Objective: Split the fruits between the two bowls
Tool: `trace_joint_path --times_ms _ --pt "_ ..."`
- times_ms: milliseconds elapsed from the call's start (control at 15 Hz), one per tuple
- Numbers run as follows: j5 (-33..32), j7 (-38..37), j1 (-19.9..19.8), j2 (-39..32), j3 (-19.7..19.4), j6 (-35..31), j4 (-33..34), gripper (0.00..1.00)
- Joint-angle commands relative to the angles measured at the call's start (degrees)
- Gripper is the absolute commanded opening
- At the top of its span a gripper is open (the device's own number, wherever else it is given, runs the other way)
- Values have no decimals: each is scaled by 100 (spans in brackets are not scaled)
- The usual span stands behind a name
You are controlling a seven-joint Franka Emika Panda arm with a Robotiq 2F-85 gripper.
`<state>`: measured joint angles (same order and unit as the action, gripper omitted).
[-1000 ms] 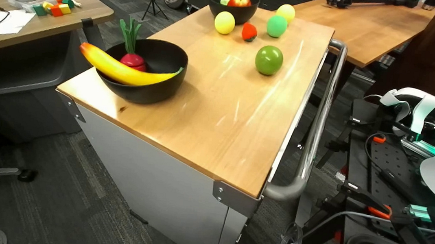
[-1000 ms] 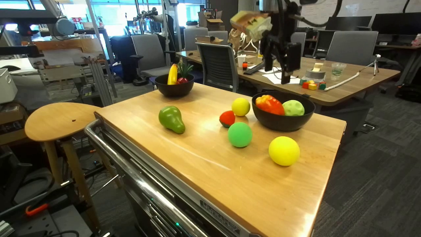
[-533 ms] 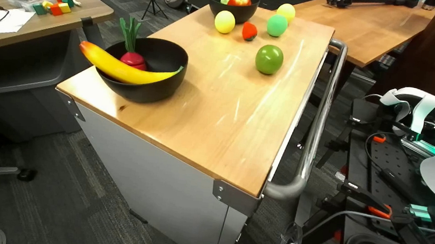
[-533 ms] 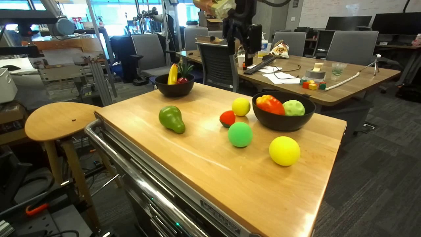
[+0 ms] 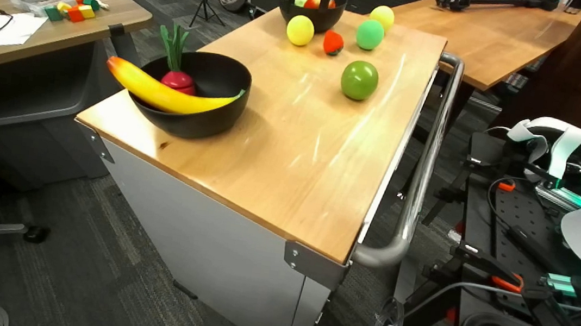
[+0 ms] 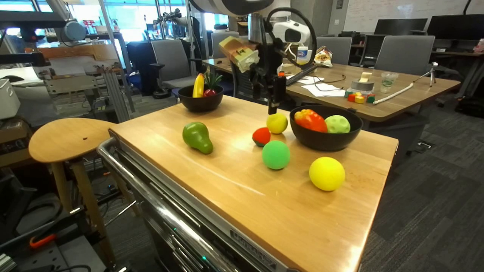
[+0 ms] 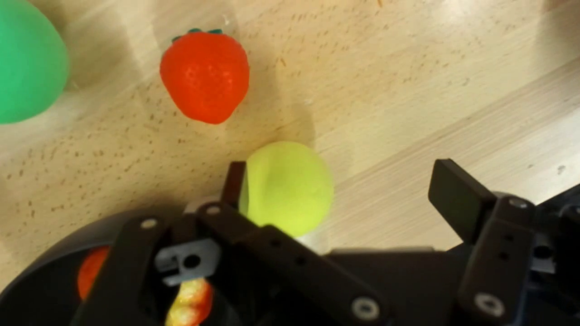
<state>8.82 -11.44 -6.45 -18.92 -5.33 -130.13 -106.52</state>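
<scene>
Banana point(image 6: 198, 86) and leafy fruit point(image 6: 210, 92) share one bowl point(image 6: 200, 105), red fruit point(image 6: 311, 120) and green fruit point(image 6: 337, 124) the other bowl point(image 6: 327, 142); you presumably want an even split. You have the gripper point(image 7: 343, 191) spread, nothing grasped, likely to straddle the yellow ball point(image 7: 290, 188) beside the latter bowl. In the wrist view that ball lies toward nine o'clock of the gap's middle, partly hidden by one finger point(image 7: 233, 185); contact unclear.

You've got bare tabletop point(image 6: 233, 140) between pear point(image 6: 196, 136) and strawberry point(image 6: 261, 136). Strawberry and black bowl point(image 6: 326, 142) sit near the yellow-green ball point(image 7: 293, 188).
</scene>
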Motion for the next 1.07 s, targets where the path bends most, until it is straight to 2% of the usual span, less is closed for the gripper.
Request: trace_joint_path --times_ms 0,400,467,600,867,1000 --pt "-56 -175 58 -72 -70 -415 -116 100" --pt "-320 -331 86 -356 -197 -1040 -200 100" --pt "-308 -333 78 -413 -202 -1090 -174 75" --pt "-254 -250 51 -464 -183 -1150 -175 71" --pt "-220 -137 25 -346 -156 -1232 -275 37" --pt "-208 -29 10 -48 -131 -1068 -384 31"
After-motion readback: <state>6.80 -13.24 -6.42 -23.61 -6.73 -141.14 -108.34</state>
